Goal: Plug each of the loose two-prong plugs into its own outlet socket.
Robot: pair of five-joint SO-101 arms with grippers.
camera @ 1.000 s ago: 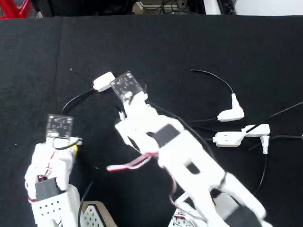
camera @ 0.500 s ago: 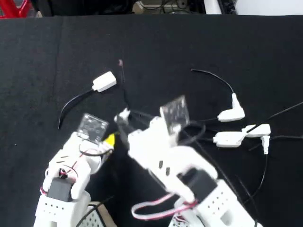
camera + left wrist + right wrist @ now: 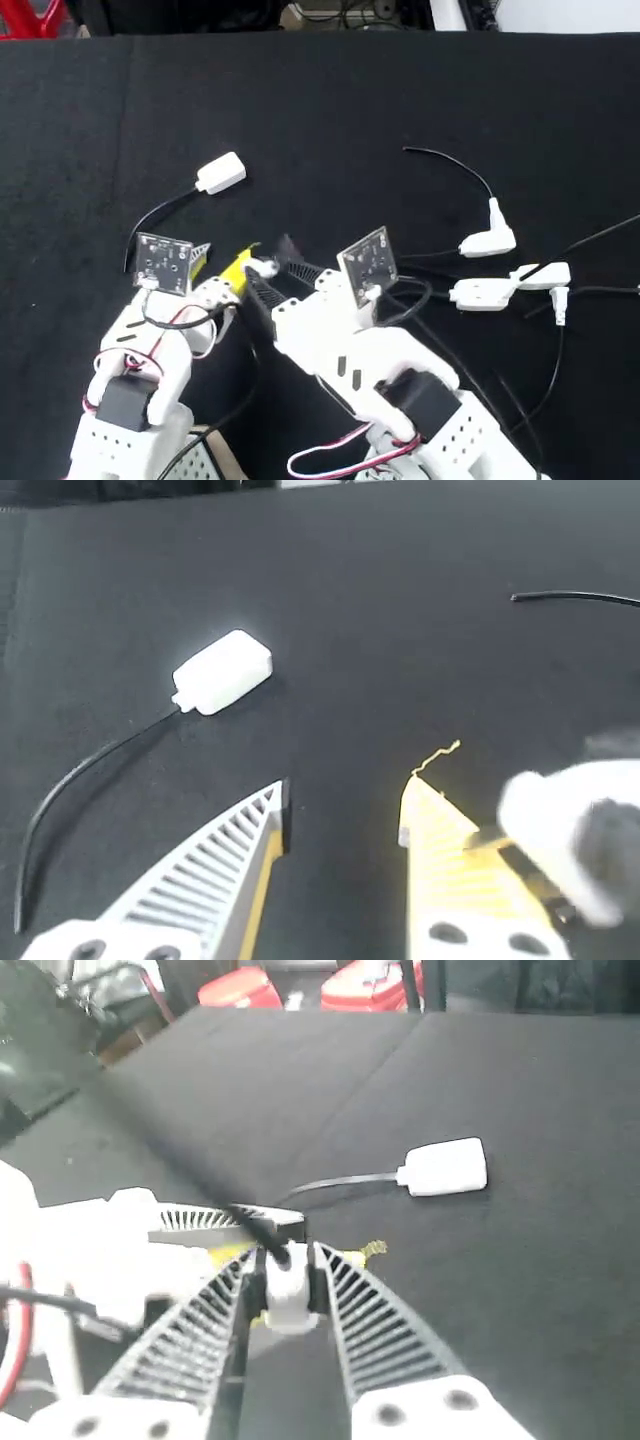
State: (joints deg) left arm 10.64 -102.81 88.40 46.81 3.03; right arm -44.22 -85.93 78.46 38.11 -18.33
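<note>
White plug (image 3: 288, 1295) is being pinched between the fingers of the right gripper (image 3: 287, 1258), just beside the yellow finger (image 3: 440, 850) of the left gripper (image 3: 345, 800), whose fingers are being held spread. A corded block (image 3: 222, 670) is lying on the table beyond both fingertips, apart from them.

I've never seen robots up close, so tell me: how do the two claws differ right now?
The left gripper is open and empty; the right gripper is shut on a small white plug with a black cord. The left gripper has a yellow finger; the right gripper's fingers look dark. Both have ribbed, tapering fingers and sit close together over the black table.
</note>
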